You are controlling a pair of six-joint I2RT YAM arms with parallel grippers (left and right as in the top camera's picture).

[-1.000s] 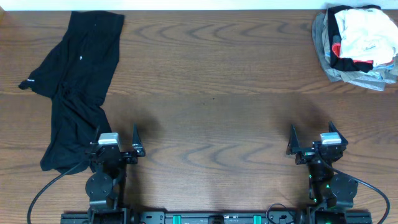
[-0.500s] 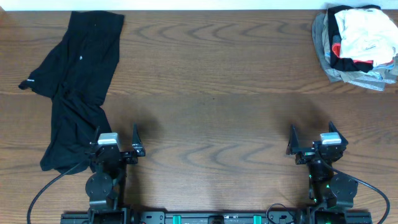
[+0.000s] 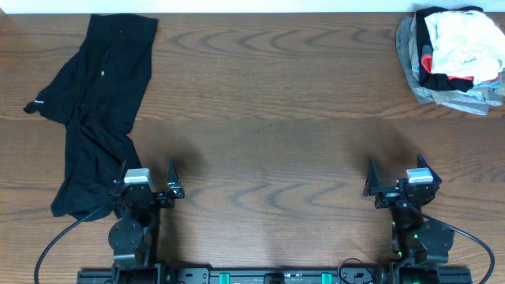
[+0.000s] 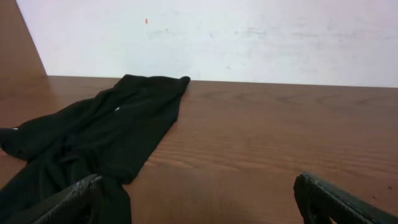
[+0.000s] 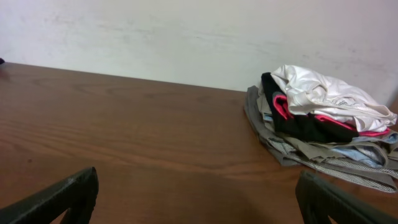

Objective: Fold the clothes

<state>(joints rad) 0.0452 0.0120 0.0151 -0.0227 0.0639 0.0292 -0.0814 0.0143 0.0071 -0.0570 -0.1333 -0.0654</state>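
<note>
The clothes lie in two places. A long black garment [image 3: 99, 102] is spread loosely at the far left, reaching down beside my left gripper [image 3: 147, 170]; the left wrist view shows it [image 4: 93, 137] ahead and to the left. A heap of clothes [image 3: 454, 67] sits at the far right corner, with a white garment [image 3: 465, 39] on top, also seen as a pile [image 5: 317, 127] ahead and to the right in the right wrist view. My right gripper [image 3: 396, 166] hovers near the front edge. Both grippers [image 4: 199, 205] [image 5: 196, 202] stand open, the right over bare wood, the left partly over the black garment.
The wooden table [image 3: 268, 110] runs back to a white wall [image 4: 249, 37]. The heap holds black, pink and grey striped pieces under the white one. Cables and the arm bases sit along the front edge [image 3: 268, 276].
</note>
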